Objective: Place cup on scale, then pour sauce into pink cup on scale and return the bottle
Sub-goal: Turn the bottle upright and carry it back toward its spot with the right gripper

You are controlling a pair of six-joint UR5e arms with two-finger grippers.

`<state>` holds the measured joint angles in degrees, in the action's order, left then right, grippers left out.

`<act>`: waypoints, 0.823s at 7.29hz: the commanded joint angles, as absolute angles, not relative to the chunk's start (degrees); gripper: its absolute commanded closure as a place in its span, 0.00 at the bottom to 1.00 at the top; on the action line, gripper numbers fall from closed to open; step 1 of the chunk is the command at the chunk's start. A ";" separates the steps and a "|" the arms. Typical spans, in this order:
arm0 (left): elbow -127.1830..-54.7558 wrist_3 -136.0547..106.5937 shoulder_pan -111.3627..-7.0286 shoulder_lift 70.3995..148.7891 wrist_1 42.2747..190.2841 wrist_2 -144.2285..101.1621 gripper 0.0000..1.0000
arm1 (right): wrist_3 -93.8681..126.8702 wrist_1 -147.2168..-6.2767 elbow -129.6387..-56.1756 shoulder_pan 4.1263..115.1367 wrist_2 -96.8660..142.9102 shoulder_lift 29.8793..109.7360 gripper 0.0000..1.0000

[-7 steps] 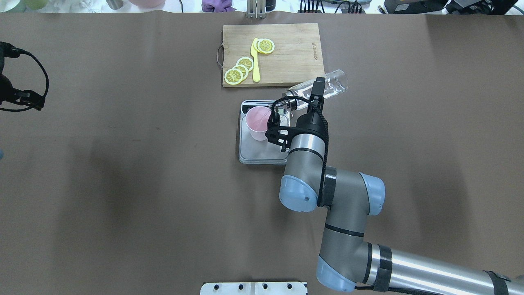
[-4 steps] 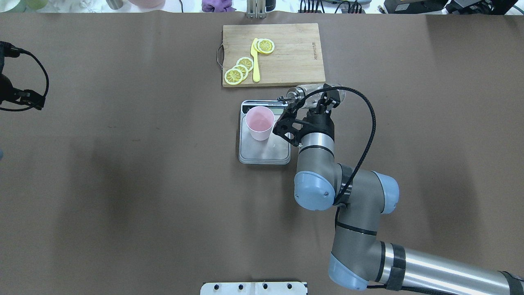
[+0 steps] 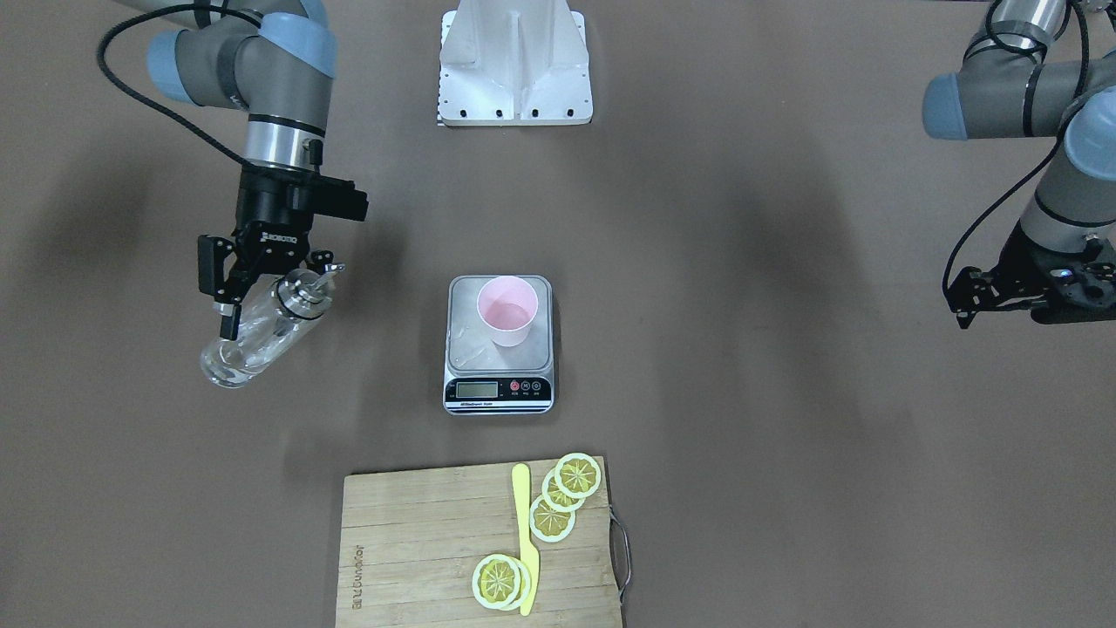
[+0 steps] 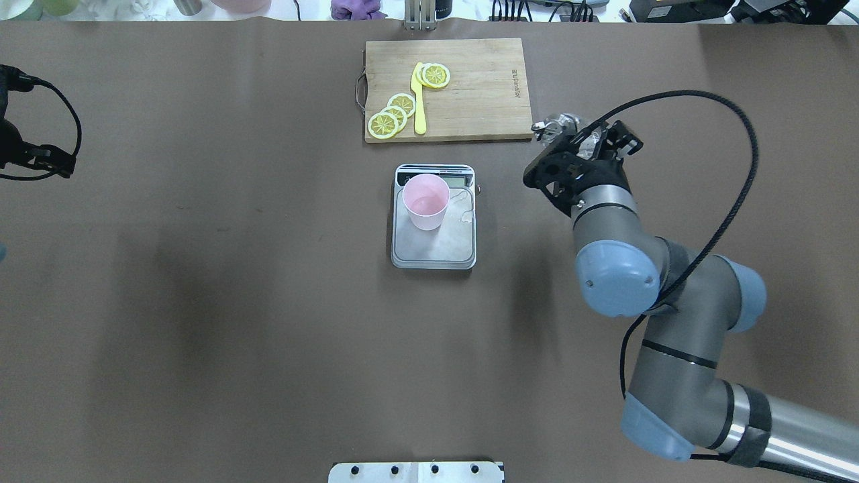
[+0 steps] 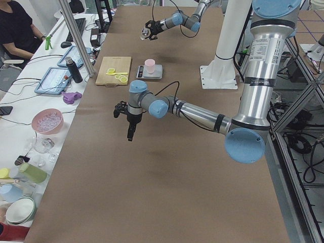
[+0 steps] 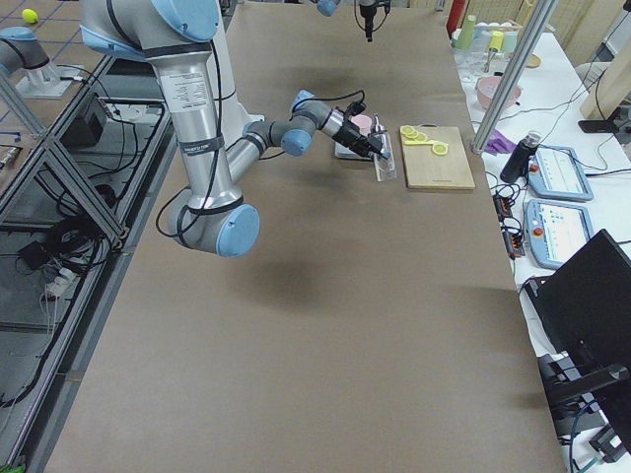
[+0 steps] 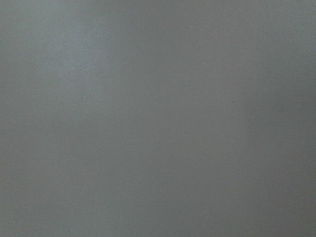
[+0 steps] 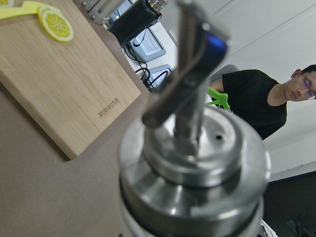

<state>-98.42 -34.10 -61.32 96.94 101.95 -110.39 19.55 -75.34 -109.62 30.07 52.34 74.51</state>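
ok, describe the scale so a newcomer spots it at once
Start at the wooden cutting board, centred at the far side of the table. Just nearer the robot base sits the scale: small silver platform, black display strip, pink cup standing on it; the board is bigger, wood, with lemon slices.

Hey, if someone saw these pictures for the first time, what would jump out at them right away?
Most striking is the right gripper, off to the robot's right of the scale, holding the clear glass bottle at a tilt. At the table's centre the pink cup stands on the scale, and past it, away from the robot, lies a wooden cutting board with yellow lemon slices.
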 commanded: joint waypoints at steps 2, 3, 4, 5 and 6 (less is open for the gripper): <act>-99.31 -34.19 -61.35 96.86 101.95 -110.39 0.02 | 23.28 -66.48 -111.36 40.13 69.02 82.33 1.00; -100.01 -34.19 -61.43 96.68 101.95 -110.30 0.02 | 24.68 -62.70 -111.18 43.73 74.39 84.70 1.00; -100.19 -34.19 -61.44 96.68 101.95 -110.30 0.02 | 28.70 -60.75 -110.66 46.03 78.62 85.60 1.00; -100.37 -34.19 -61.44 96.68 101.95 -110.30 0.02 | 35.96 -60.56 -110.48 47.10 81.71 85.69 1.00; -100.37 -34.19 -61.44 96.68 101.95 -110.30 0.02 | 40.39 -60.47 -110.48 47.37 82.61 85.52 1.00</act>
<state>-100.26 -34.19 -61.43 96.69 101.95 -110.31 34.13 -61.03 -110.60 46.36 80.13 85.39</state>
